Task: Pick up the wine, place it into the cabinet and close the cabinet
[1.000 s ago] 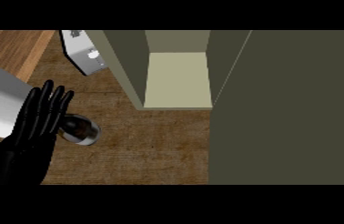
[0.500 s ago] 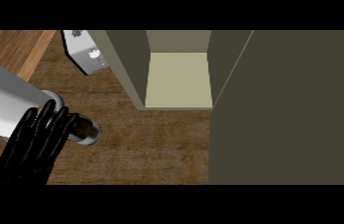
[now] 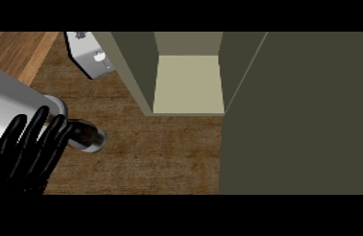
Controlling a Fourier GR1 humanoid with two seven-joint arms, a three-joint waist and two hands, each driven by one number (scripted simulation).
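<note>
While the wine (image 3: 92,139) is standing on the desk (image 3: 163,153), down and to the left of the cabinet (image 3: 135,72) and well apart from it, your left hand (image 3: 32,151) is lying against the side of the bottle that faces away from the cabinet. The fingers are running straight and close together, and they are covering part of the bottle instead of curling round it. I cannot see the thumb, so nothing is showing a pinch yet. You are likely placing the hand there so that, once it closes, the lift can carry the bottle straight toward the cabinet.

You are seeing the wine from above at a slant, as a dark bottle with its greyish base to the right, which suggests it is standing upright and will tip easily if the fingers nudge it sideways. The cabinet is standing open, with its pale shelf (image 3: 188,84) bare and its door (image 3: 291,115) swung out on the right, leaving the way in clear for the bottle. By my reading you are only starting the pick-up, and the placing and the closing of the door are waiting. Your right hand is not showing.
</note>
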